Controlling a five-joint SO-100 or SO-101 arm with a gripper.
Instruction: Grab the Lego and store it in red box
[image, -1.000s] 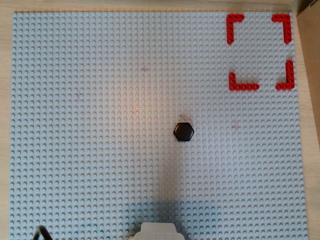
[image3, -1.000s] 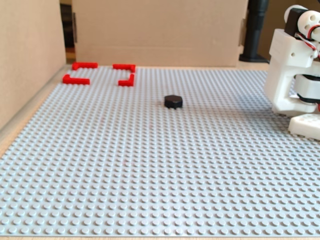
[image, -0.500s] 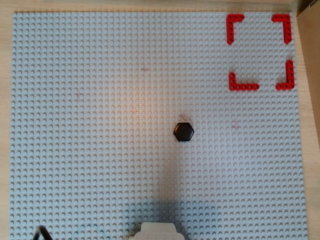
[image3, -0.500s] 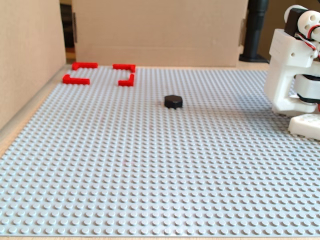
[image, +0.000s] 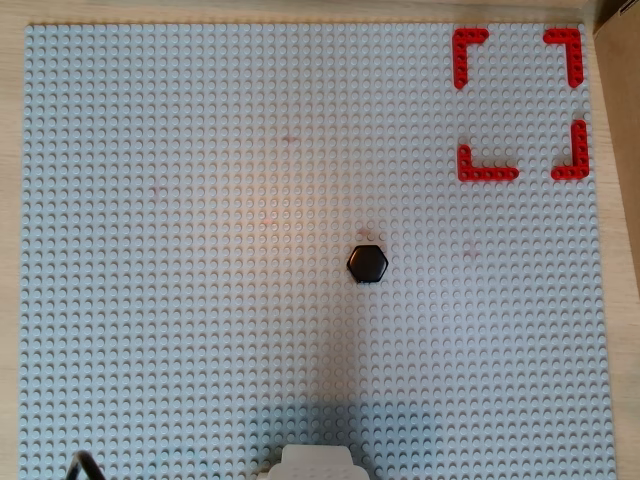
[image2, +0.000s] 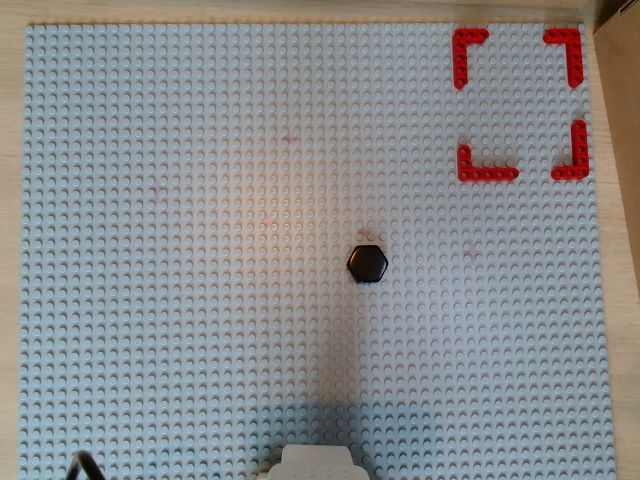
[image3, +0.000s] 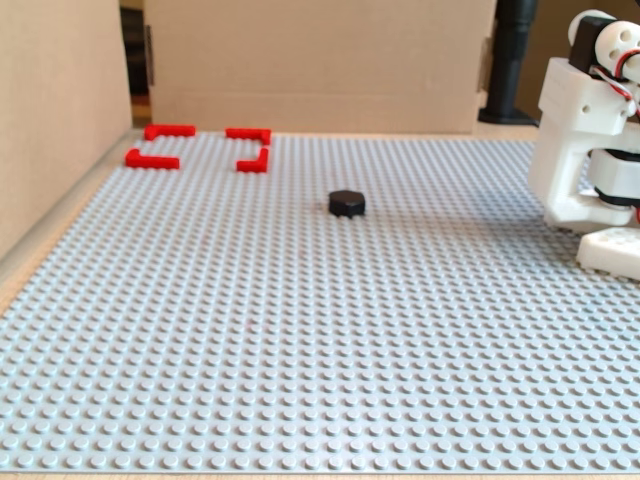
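Observation:
The Lego (image: 367, 263) is a small black hexagonal piece lying plain glossy face up on the grey studded baseplate (image: 200, 300), a little right of centre in both overhead views (image2: 367, 263). In the fixed view it (image3: 347, 203) lies mid-plate. The red box (image: 486, 173) is a square of four red corner brackets at the top right of both overhead views (image2: 486, 173), and at the far left in the fixed view (image3: 152, 160). It is empty. Only the arm's white body (image3: 580, 130) shows; its gripper is out of view.
A white part of the arm (image: 312, 463) pokes in at the bottom edge of the overhead views, with a dark cable (image: 85, 466) at the bottom left. Cardboard walls stand along the plate's left (image3: 60, 100) and back (image3: 320, 60) in the fixed view.

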